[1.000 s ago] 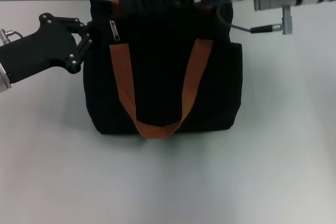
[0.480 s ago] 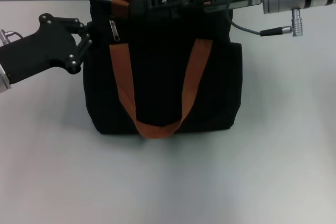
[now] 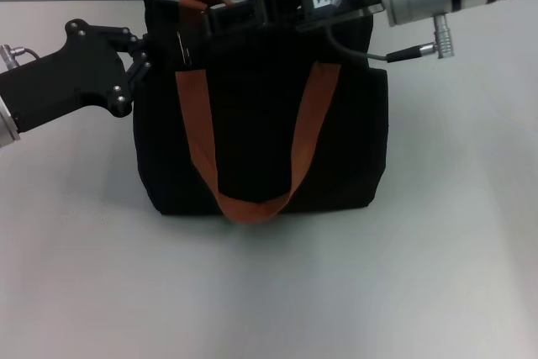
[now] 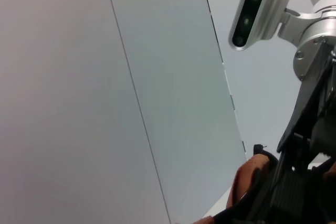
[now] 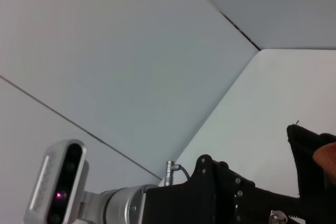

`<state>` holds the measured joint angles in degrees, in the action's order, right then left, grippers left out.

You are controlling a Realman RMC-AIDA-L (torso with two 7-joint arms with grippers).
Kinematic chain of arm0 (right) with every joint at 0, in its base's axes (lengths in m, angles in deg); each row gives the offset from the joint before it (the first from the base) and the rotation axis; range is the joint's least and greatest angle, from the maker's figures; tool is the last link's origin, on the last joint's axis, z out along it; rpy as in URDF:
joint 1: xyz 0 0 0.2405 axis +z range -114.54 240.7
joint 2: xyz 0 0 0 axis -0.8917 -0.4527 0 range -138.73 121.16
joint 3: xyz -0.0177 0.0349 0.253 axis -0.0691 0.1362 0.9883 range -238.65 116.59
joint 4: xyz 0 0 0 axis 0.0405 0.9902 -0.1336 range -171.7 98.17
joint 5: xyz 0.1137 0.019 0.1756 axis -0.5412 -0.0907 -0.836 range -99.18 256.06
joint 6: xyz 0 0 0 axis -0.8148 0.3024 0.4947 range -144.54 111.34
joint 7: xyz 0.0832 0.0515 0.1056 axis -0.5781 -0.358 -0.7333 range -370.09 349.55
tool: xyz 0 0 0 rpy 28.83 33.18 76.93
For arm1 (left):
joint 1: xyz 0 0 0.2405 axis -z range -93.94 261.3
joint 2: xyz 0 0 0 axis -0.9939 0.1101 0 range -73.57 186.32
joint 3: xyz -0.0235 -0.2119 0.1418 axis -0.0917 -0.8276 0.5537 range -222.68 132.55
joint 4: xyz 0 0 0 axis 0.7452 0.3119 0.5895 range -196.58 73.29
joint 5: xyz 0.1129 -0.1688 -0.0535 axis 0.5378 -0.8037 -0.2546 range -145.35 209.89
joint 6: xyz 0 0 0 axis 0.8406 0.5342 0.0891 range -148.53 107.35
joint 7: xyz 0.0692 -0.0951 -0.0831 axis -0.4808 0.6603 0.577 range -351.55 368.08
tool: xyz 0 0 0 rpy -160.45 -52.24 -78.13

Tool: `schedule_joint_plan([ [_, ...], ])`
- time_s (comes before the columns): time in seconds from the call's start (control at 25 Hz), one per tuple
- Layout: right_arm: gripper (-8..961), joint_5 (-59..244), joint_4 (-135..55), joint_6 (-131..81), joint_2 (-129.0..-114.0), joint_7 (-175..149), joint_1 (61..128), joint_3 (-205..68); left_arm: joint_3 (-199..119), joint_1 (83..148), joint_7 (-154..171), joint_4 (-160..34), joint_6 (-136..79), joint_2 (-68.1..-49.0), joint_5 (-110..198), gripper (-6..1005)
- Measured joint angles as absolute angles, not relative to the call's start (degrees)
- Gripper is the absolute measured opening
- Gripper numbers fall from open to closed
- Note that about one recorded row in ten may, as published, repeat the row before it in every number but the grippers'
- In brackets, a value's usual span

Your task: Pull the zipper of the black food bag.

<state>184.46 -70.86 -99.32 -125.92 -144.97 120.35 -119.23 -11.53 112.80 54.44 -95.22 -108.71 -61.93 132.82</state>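
- You see the boxy black fabric food bag (image 3: 261,124) with rust-orange straps upright on the pale desk (image 3: 336,292).
- Your left pincer (image 3: 145,55) clenches the bag's upper corner.
- Your right pincer (image 3: 202,29) sits at the small silver zipper tab (image 3: 182,46) near that corner; you cannot tell its grip.

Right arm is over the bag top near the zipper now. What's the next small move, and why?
Probably ease the right gripper a touch further toward the bag's left end and close on the zipper. The pull tab hangs just beside the gripper tip, with no clear grasp visible. The left gripper sits against that corner of the black food bag, apparently bracing it.
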Motion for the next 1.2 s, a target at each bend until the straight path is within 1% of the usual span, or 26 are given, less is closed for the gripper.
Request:
schedule_joint_plan([
  [0.24, 728, 184.6, -70.9, -97.1, -126.76, -145.2, 121.4, -121.1, -11.5, 113.0, 54.4, -95.2, -109.1, -61.92, 132.8, 32],
  [0.64, 729, 184.6, -70.9, -94.7, -127.67, -146.1, 122.3, -123.5, -11.5, 113.1, 54.9, -95.3, -109.9, -61.92, 132.8, 32],
  [1.2, 728, 184.2, -71.7, -95.0, -127.51, -146.6, 120.9, -123.5, -11.9, 113.2, 54.9, -95.7, -110.5, -61.75, 132.1, 33],
])
